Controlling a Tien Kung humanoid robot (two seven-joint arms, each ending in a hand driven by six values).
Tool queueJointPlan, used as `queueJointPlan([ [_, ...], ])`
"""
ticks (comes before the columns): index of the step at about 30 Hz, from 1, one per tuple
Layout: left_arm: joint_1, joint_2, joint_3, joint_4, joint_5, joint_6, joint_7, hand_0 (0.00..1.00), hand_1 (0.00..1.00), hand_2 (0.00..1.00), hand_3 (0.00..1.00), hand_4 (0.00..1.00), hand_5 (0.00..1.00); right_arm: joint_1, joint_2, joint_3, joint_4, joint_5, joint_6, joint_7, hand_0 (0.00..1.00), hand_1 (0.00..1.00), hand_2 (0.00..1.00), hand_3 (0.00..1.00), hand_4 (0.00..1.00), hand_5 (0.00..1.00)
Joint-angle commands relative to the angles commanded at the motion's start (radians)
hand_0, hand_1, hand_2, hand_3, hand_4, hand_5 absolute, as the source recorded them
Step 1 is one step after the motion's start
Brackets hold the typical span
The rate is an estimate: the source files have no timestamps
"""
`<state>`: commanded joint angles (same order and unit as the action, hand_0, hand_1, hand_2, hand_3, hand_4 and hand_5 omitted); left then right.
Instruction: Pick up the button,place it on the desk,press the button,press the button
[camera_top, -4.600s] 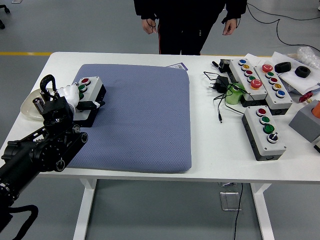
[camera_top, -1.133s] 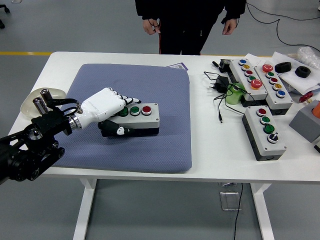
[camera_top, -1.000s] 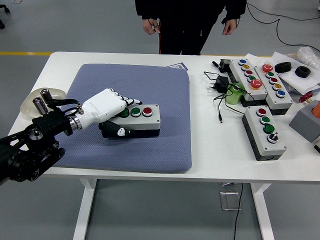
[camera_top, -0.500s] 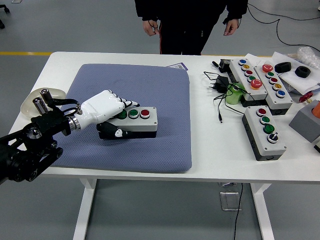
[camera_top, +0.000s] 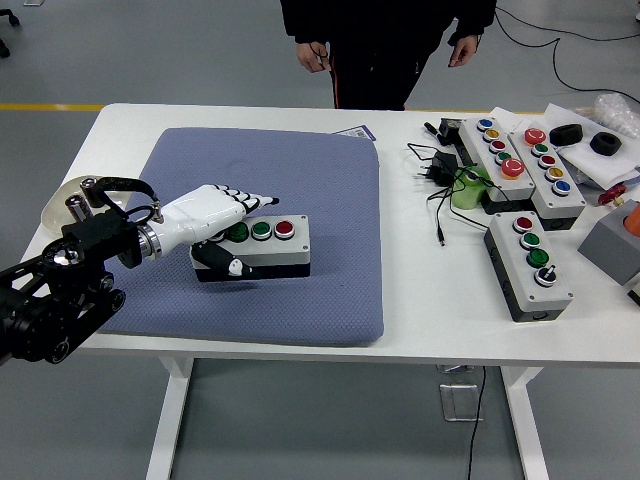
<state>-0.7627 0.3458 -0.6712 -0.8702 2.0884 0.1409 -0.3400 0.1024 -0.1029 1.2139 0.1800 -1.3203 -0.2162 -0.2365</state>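
lying flat on the blue mat (camera_top: 300, 270), left of its middle: the button box (camera_top: 262, 246), grey on top with black sides, carrying two green buttons and one red in a row. gripped at its nine o'clock end by the left hand (camera_top: 205, 218), white fingers (camera_top: 250, 200) laid over the top beside the first green button, dark thumb against the near side. black left arm (camera_top: 60, 290) reaching in from eight o'clock across the mat's left edge. mat spread over the left half of the white table (camera_top: 420, 310). at the mat's nine o'clock, partly behind the wrist, a pale round dish (camera_top: 62, 200). at the box's two to three o'clock, well apart on bare table: a black plug and cables (camera_top: 440, 180), a green cup (camera_top: 468, 188), two long button panels (camera_top: 520, 160) side by side, and another button box (camera_top: 530, 265) nearer the front edge. at twelve o'clock, beyond the far edge, a person in black (camera_top: 380, 50) standing, hands hanging free of the table.
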Motion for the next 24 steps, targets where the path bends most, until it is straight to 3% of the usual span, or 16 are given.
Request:
queueJointPlan([
  [3,0.026,0.01,-0.068,-0.07,0.003,-0.006,0.006,0.94,0.969,0.998,0.998,0.998,0.497,-0.001,0.0,0.002,0.0,-0.001,0.0,0.001,0.748,0.702,0.713,0.583,0.182,0.135],
  [7,0.069,0.026,-0.164,-0.189,0.024,0.029,0.014,0.94,0.969,0.998,0.998,0.998,0.497,-0.002,-0.001,0.005,0.0,-0.002,0.0,0.002,0.748,0.702,0.713,0.583,0.182,0.135],
  [8,0.085,0.032,-0.19,-0.228,0.029,0.037,0.022,0.767,0.836,0.975,0.998,0.919,0.271,-0.002,-0.001,0.006,0.0,-0.002,0.0,0.002,0.749,0.702,0.713,0.582,0.182,0.134],
  [13,0.14,0.049,-0.286,-0.397,0.07,0.026,0.068,0.767,0.836,0.975,0.998,0.919,0.271,-0.002,-0.001,0.009,0.0,-0.004,0.0,0.002,0.749,0.702,0.713,0.582,0.182,0.134],
  [14,0.148,0.05,-0.3,-0.426,0.077,0.008,0.085,0.442,0.402,0.383,0.917,0.799,0.002,-0.002,-0.001,0.01,0.0,-0.005,0.0,0.002,0.749,0.701,0.713,0.582,0.182,0.135],
  [19,0.177,0.057,-0.329,-0.517,0.12,-0.081,0.162,0.442,0.402,0.383,0.917,0.799,0.002,-0.002,-0.001,0.011,0.0,-0.009,0.001,0.001,0.749,0.701,0.713,0.582,0.182,0.135],
  [20,0.186,0.06,-0.331,-0.537,0.118,-0.103,0.172,0.049,0.037,0.094,0.805,0.468,0.002,-0.003,0.0,0.011,0.0,-0.009,0.0,0.001,0.748,0.701,0.713,0.583,0.182,0.135],
  [24,0.204,0.069,-0.329,-0.584,0.107,-0.169,0.203,0.049,0.037,0.094,0.805,0.468,0.002,-0.003,0.0,0.01,0.0,-0.007,0.0,0.002,0.748,0.701,0.713,0.583,0.182,0.135],
])
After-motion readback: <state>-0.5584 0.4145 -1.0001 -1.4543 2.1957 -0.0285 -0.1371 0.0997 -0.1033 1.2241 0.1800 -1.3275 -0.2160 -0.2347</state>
